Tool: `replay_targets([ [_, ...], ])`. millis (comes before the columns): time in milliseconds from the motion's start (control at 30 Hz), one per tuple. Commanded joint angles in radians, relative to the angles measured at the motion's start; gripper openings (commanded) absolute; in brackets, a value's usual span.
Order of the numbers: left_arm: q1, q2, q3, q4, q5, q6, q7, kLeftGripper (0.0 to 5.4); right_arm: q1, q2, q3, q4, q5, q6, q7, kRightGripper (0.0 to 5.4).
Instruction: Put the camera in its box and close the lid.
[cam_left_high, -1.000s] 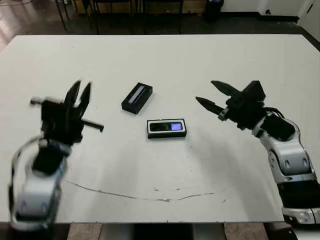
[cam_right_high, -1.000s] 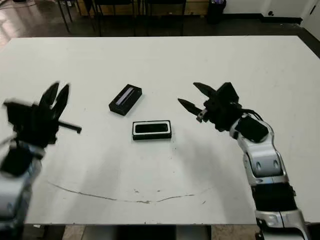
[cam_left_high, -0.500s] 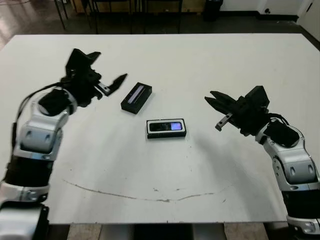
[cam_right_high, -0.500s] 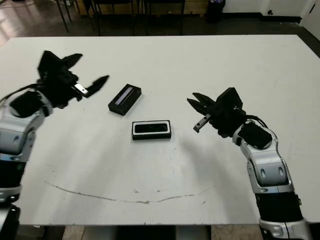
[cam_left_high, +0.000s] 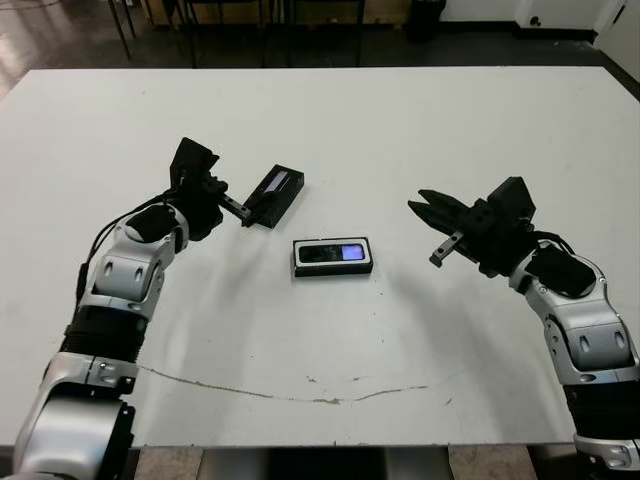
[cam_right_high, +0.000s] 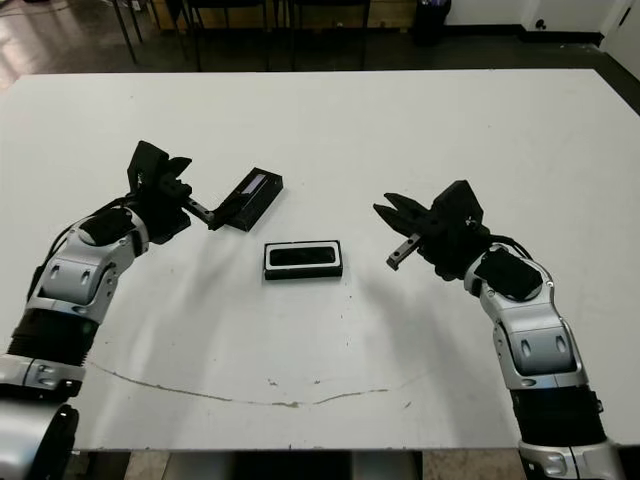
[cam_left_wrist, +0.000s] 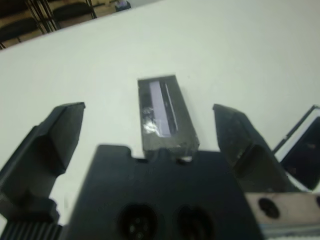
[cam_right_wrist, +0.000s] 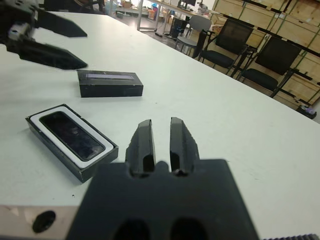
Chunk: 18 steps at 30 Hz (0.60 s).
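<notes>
Black and strip-topped, the lid (cam_left_wrist: 165, 114) lay lengthwise between the left gripper's (cam_left_wrist: 150, 135) wide fingers; the right gripper (cam_right_wrist: 161, 142), nearly closed, hung well apart.

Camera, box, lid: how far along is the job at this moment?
Done: the camera lies inside the box. In hand: the left gripper, open, straddles the lid, which sits on the table. Left: grip it and close the box. The right gripper is empty.

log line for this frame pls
camera: in box | lid: on table, off box | left hand: open, straddling lid | right hand: near-shut, empty, right of box
</notes>
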<state>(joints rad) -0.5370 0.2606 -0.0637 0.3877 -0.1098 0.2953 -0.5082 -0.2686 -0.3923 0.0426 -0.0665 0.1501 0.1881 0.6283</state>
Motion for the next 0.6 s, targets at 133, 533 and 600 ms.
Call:
replay_targets([
  [133,-0.006,-0.001,-0.035,0.046,0.055,-0.009,0.012,5.39,0.005,-0.011,0.013,0.021,-0.010,-0.005,0.005,0.00],
  [533,-0.017,-0.037,-0.043,0.079,0.076,-0.016,0.016,5.39,0.008,-0.012,0.019,0.028,-0.014,-0.014,0.003,0.00],
  [600,-0.014,-0.040,-0.043,0.079,0.076,-0.023,0.014,5.39,0.009,-0.011,0.018,0.033,-0.014,-0.020,0.003,0.00],
])
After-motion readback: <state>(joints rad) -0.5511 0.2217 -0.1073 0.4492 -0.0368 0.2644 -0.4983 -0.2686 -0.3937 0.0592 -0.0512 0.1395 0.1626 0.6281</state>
